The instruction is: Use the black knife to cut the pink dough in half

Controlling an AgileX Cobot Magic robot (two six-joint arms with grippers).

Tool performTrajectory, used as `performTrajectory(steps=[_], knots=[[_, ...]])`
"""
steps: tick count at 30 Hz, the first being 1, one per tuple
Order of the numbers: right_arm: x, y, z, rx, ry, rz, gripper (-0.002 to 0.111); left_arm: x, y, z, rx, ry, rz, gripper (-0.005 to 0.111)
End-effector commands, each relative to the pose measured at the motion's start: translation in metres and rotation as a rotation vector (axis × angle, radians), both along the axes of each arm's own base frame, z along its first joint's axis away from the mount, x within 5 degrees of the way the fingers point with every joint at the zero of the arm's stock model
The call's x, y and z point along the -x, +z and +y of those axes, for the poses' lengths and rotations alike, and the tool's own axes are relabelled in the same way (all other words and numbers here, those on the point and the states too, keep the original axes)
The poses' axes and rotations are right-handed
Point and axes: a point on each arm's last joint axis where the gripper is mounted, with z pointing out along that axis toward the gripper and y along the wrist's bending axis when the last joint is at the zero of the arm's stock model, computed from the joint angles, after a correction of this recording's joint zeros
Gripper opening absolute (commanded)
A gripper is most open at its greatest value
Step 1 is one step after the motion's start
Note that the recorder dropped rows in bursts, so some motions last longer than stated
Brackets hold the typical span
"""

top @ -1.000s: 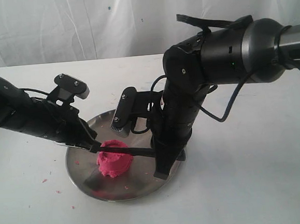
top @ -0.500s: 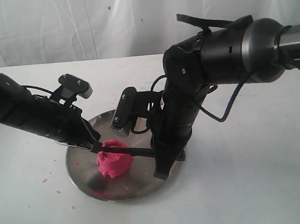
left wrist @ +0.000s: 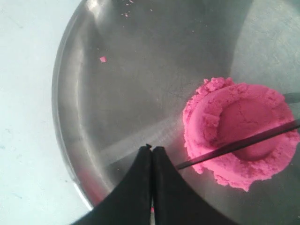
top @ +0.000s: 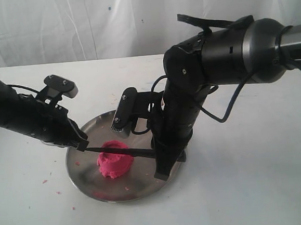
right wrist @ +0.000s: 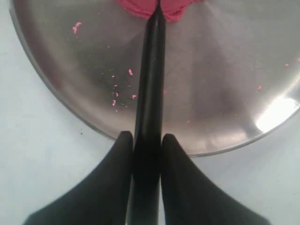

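The pink dough, on the steel plate at lower centre, is crossed by the black knife, which is gripped at its handle by the right fingers. The left fingers are pressed together.

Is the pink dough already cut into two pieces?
No, the pink dough is one round lump on the plate, with the black knife lying across its top.

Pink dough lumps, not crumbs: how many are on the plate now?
1. One whole mound of pink dough sits near the middle of the steel plate, the black knife across its top. Elsewhere only crumbs; the right arm hides part of the plate.
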Motion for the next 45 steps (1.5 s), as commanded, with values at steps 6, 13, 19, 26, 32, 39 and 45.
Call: performTrajectory(steps=[6, 13, 19, 26, 32, 39, 45], knots=[[0.000, 0.000, -0.001, 0.003, 0.008, 0.002, 0.000, 0.000, 0.003, -0.002, 0.051, 0.018, 0.022, 0.000], [0.000, 0.001, -0.001, 0.001, 0.003, 0.001, 0.000, 0.001, 0.007, -0.008, 0.118, -0.020, 0.009, 0.000], [0.000, 0.000, -0.001, 0.002, 0.005, 0.002, 0.000, 0.003, 0.007, -0.009, 0.116, -0.045, 0.018, 0.000], [0.000, 0.000, -0.001, 0.002, 0.005, 0.002, 0.000, 0.006, 0.004, -0.009, 0.088, -0.089, 0.043, 0.000], [0.000, 0.000, -0.001, 0.002, 0.005, 0.002, 0.000, 0.009, 0.004, -0.008, 0.077, -0.097, 0.065, 0.000], [0.000, 0.000, -0.001, 0.002, 0.005, 0.002, 0.000, 0.004, -0.008, -0.008, 0.071, -0.070, 0.081, 0.000], [-0.001, -0.002, 0.000, 0.007, 0.007, 0.008, 0.000, 0.002, -0.026, -0.009, 0.078, -0.060, 0.136, 0.000]])
